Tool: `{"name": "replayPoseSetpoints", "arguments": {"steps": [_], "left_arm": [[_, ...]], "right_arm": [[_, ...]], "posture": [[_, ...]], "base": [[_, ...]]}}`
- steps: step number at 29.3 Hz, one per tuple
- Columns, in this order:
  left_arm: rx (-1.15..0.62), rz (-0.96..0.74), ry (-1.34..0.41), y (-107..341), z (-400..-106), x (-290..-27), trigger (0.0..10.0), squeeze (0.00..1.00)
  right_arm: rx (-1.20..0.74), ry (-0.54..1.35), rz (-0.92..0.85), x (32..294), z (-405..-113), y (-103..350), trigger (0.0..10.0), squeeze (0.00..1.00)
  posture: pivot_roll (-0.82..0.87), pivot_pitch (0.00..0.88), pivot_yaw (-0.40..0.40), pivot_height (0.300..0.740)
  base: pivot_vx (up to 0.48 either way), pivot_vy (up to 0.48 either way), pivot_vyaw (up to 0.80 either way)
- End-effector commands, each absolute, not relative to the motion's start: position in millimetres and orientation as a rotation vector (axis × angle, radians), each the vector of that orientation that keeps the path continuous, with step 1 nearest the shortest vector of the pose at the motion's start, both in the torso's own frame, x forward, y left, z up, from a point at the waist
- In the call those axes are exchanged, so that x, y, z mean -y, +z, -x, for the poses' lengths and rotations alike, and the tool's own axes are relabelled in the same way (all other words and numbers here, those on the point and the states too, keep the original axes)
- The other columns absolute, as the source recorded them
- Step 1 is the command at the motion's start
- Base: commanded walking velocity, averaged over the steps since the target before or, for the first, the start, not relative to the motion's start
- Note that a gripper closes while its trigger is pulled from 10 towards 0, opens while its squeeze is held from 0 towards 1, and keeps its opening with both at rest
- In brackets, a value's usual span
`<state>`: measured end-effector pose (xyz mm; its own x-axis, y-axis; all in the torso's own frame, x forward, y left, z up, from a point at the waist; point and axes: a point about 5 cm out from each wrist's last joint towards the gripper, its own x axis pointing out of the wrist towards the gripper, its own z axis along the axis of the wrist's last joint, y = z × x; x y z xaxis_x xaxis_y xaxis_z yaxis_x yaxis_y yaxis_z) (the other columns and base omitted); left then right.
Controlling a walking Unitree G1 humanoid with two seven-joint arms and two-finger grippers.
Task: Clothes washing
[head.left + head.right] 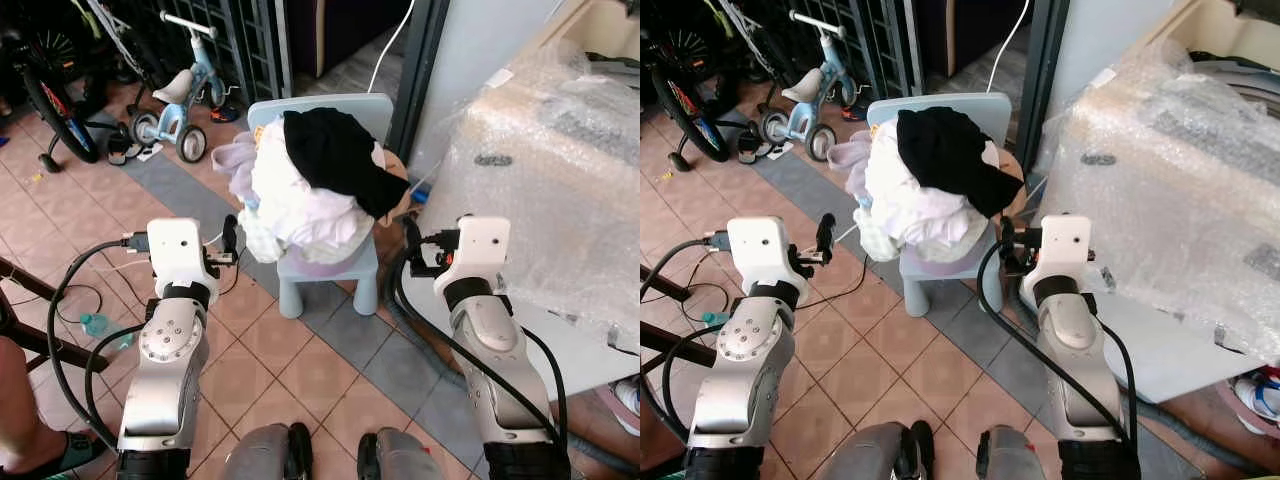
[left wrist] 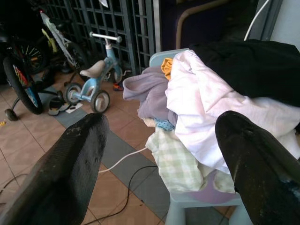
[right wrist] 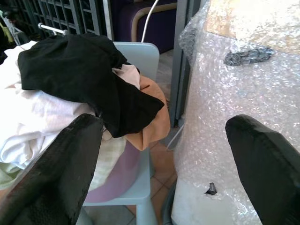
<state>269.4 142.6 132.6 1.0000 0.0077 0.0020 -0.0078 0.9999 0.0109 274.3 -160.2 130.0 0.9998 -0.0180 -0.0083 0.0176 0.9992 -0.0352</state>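
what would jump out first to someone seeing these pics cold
A tall heap of mixed laundry, topped by a black garment, sits on a small pale blue plastic chair straight ahead. The left gripper and right gripper flank it, both open. A bulky bubble-wrapped appliance stands on the right.

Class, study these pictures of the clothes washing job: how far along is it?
Done: nothing visible; the clothes pile, black garment on top, sits heaped on the small blue chair. In hand: the left gripper and right gripper, both open and holding nothing, flank the pile. Left: grasping and moving every garment.
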Motion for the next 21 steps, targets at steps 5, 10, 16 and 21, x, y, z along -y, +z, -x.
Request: {"name": "replayPoseSetpoints", "arguments": {"steps": [5, 10, 16, 21], "left_arm": [[-0.013, 0.003, 0.029, 128.4, -269.1, -152.4, 10.0, 0.0], [-0.005, 0.009, 0.022, 129.2, -269.6, -151.1, 10.0, 0.0], [-0.015, 0.015, 0.035, 126.7, -269.0, -153.7, 10.0, 0.0], [-0.03, 0.026, 0.045, 122.9, -268.9, -155.9, 10.0, 0.0]], "right_arm": [[0.019, 0.01, 0.055, 156.6, -272.2, 132.1, 10.0, 0.0], [0.038, 0.025, 0.072, 153.9, -275.0, 136.1, 10.0, 0.0], [0.049, 0.04, 0.095, 152.5, -277.9, 137.8, 10.0, 0.0], [0.062, 0.081, 0.114, 147.5, -280.3, 139.0, 10.0, 0.0]], "posture": [[-0.01, 0.147, 0.059, 0.74], [-0.01, 0.145, 0.056, 0.74], [-0.01, 0.143, 0.053, 0.74], [-0.01, 0.137, 0.047, 0.74]], "base": [[0.0, 0.0, 0.1], [0.314, 0.0, 0.77], [0.424, 0.0, 0.1], [0.433, 0.0, 0.0]]}}
